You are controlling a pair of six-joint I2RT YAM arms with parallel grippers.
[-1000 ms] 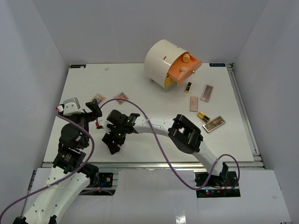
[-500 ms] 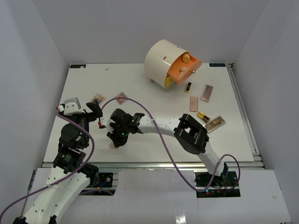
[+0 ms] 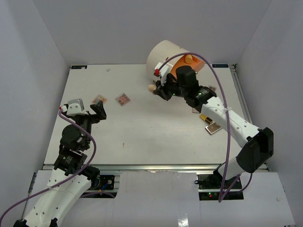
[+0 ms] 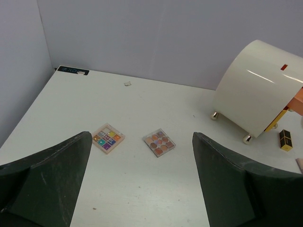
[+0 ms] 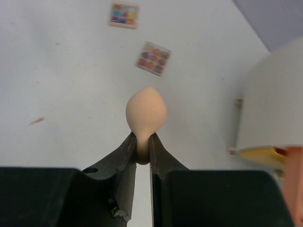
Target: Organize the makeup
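Right wrist view: the right gripper (image 5: 142, 144) clamps the peach sponge (image 5: 146, 109) by its narrow end only, above the tabletop (image 5: 57, 85) towards its far edge, beside the cream drawer box (image 5: 272, 90). Being soft, the sponge could squeeze free and drop. The left gripper (image 4: 142, 158) stands wide apart, empty.

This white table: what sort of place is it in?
Probably a robot test booth: plain walls box in the table, left arm and right arm are bolted at its edge, palettes lie scattered.
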